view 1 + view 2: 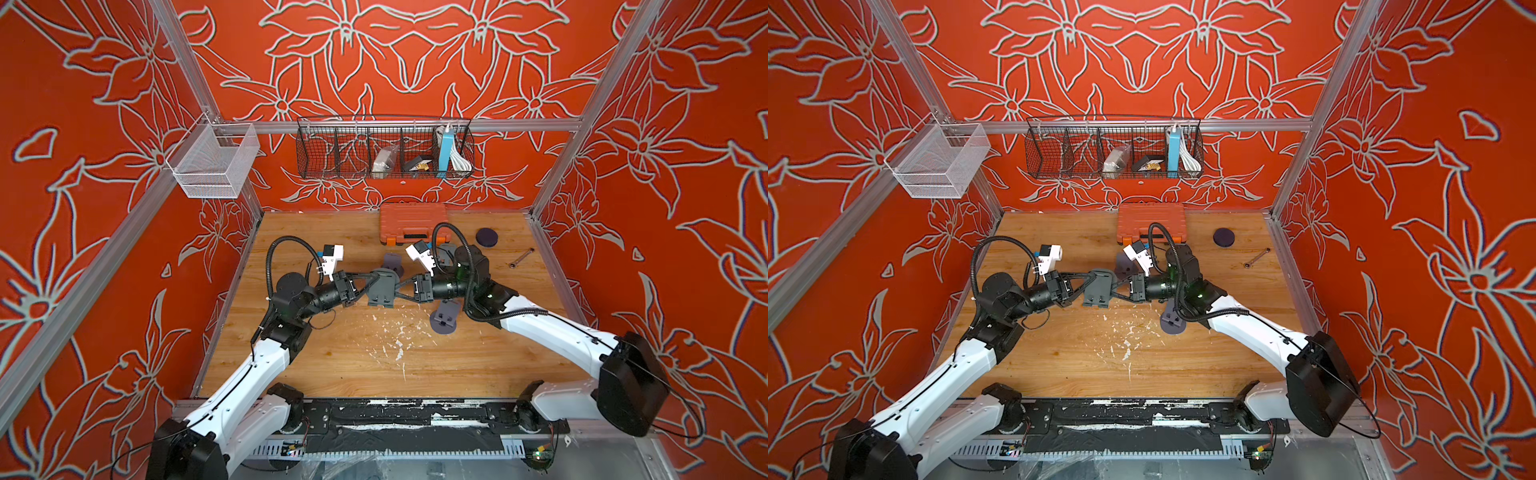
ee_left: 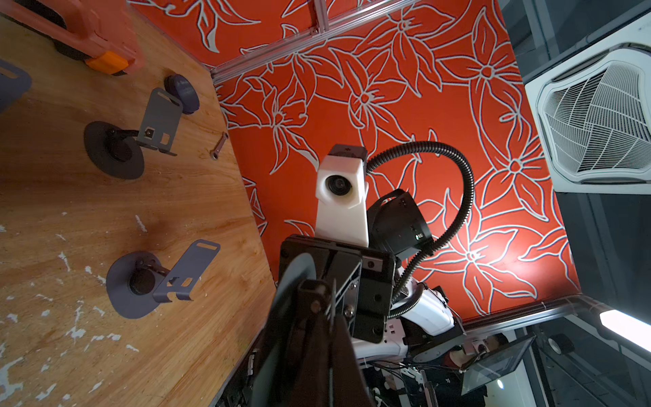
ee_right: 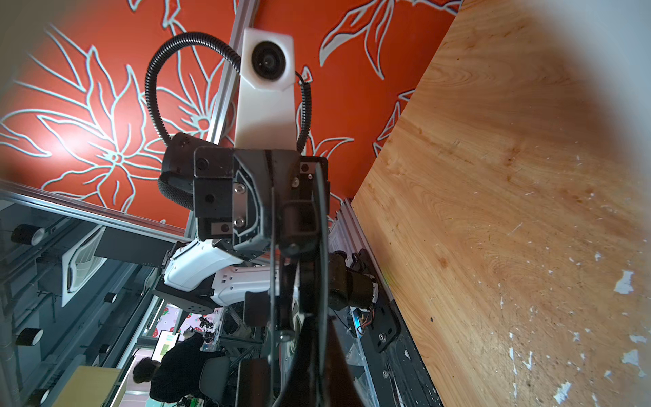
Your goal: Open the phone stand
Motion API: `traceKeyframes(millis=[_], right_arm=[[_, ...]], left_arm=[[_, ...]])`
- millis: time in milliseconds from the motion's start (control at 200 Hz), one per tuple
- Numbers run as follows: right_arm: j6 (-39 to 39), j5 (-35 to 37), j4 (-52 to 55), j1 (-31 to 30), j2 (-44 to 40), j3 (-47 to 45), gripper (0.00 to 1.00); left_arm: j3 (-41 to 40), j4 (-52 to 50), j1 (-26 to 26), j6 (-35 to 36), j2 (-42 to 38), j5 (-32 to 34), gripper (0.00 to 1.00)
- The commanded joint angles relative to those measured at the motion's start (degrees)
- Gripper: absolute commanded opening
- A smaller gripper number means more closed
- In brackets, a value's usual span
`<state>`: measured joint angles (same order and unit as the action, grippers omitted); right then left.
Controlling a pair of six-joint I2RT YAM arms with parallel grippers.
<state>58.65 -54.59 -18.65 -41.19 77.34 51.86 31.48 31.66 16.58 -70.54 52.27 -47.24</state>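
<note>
Shoulder-end casings of the left arm (image 1: 232,399) and right arm (image 1: 552,332) loom closest in both top views. From them the forearms reach inward over the table (image 1: 374,365) and meet at its middle.

Phone stand (image 1: 381,286): grey, folded, caught between the two arms at mid-table, in front of the orange case (image 1: 413,222). We judge it lifted clear of the wood but cannot confirm that.

Step in hand, as we read it: both grips are set and the pull-apart is about to begin. To do it well we would:
- hold one side fixed as an anchor and swing the other in an arc about the hinge;
- avoid dragging straight outward, which risks sliding the thin plate out of the pads;
- go slowly at first, since a stiff hinge may let go suddenly.

The target shape is on show: an unfolded stand (image 1: 444,318) sits just beside the right arm, its plate raised off its round base.

Left gripper (image 1: 369,284): jaws drawn fully together on the stand's side toward the left arm. Right gripper (image 1: 398,289): likewise pinched tight on the opposite side. Wrist views show the stand edge-on between dark fingers (image 2: 313,359). We cannot tell which part, base or plate, each one holds.
</note>
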Motion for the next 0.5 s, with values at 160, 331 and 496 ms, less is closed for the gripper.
traceKeyframes(millis=[160,331,496], right_arm=[[3.3,-4.5,2.8,-1.7,8.2,-0.3,0.00],[10.8,-8.6,-5.2,-1.7,12.8,-3.8,0.00],[15.1,-11.7,-10.1,-1.8,14.8,-5.1,0.00]], left_arm=[[10.3,8.3,0.6,-4.7,-0.7,-5.2,0.00],[17.7,9.1,-1.3,-3.5,-0.2,-8.1,0.00],[20.1,12.1,-1.7,-4.2,1.2,-8.1,0.00]])
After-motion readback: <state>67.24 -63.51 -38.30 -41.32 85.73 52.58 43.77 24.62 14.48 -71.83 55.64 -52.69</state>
